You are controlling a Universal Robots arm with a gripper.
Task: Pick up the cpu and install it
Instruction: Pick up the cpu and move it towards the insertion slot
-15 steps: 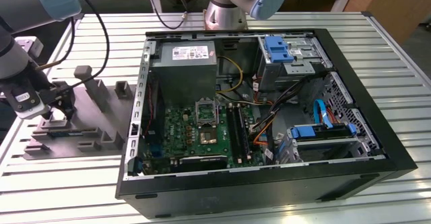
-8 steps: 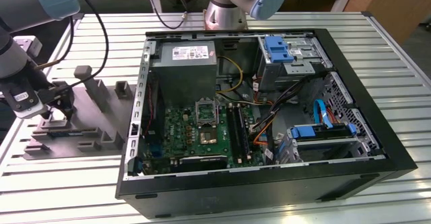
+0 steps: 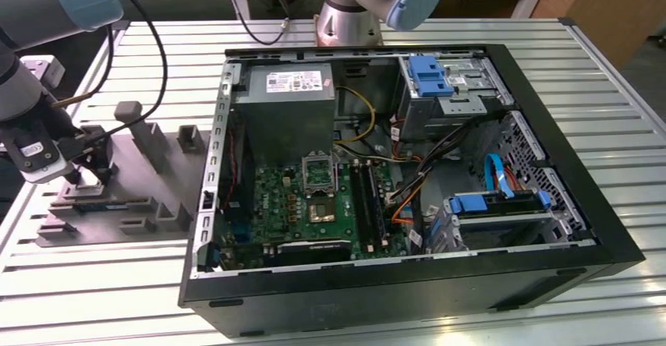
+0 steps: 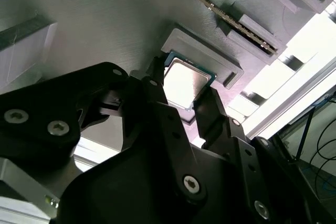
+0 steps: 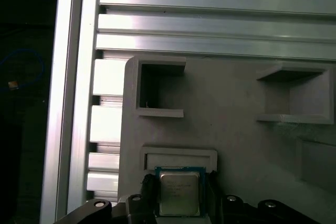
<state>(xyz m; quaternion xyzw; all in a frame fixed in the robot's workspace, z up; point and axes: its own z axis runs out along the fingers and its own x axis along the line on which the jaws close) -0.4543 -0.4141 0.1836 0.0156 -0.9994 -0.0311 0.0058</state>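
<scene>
1. Exterior view: the grey robot arm is bent down over a flat grey moulded fixture plate. The plate lies outside the open black computer case, on the exterior view's left of it. The black gripper sits low at the plate.
2. Both wrist views: the cpu, a small square chip with a silvery metal top and a green edge, lies in a shallow pocket of that plate. That puts it outside the case too.
3. Tool: the black fingers stand one at each of two opposite edges of the cpu and are drawn in against it. It reads as a pinch on the chip. The chip looks level in its pocket, not raised as far as I can tell.
4. Inside the case: the green circuit board carries a square metal socket frame. I can make out no chip seated there. The gripper is well apart from it.
5. Judgement: early stage. The approach and grasp look made. Lifting out, carrying into the case and seating in the socket are not yet done.
</scene>
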